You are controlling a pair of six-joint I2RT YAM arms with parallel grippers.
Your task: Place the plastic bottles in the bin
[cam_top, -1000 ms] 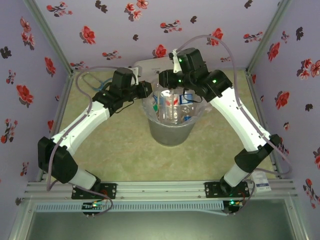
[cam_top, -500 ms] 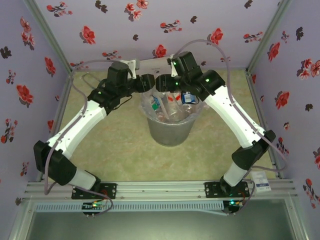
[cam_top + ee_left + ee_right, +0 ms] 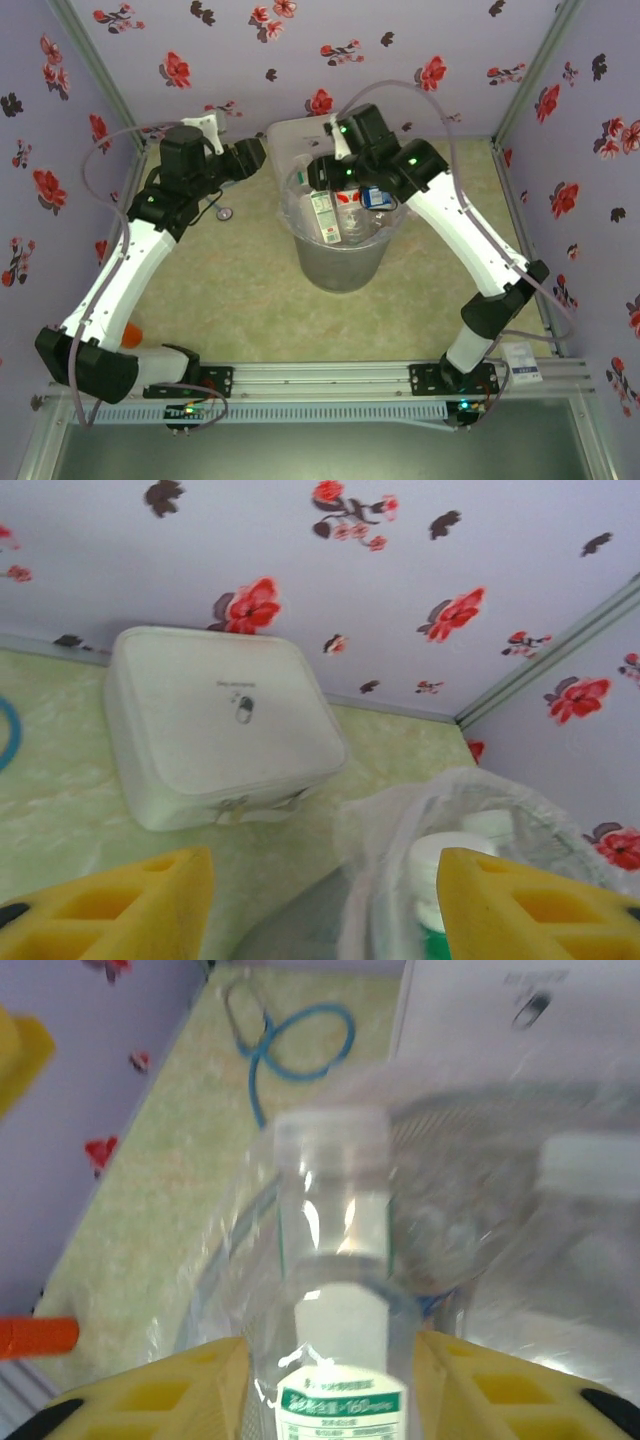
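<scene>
Green-labelled bottle (image 3: 335, 1290): sat at the mouth of the bag-lined grey bin (image 3: 340, 265), above other bottles (image 3: 350, 215) piled inside. Pinched between the narrowly set fingers of the right gripper (image 3: 328, 1350). Left gripper (image 3: 322, 865): gaped wide, empty, left of the bin, near the white container (image 3: 215, 725).

The pale green table (image 3: 250, 290) carries the grey bin (image 3: 340, 270) at its middle, a white rounded-square container (image 3: 220, 720) just behind, a blue cable loop (image 3: 300, 1035) far left, and an orange cap (image 3: 131, 334) near left.

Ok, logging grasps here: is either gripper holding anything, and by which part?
The right gripper appears to grip a clear bottle by its labelled body; the left gripper is open and empty.
</scene>
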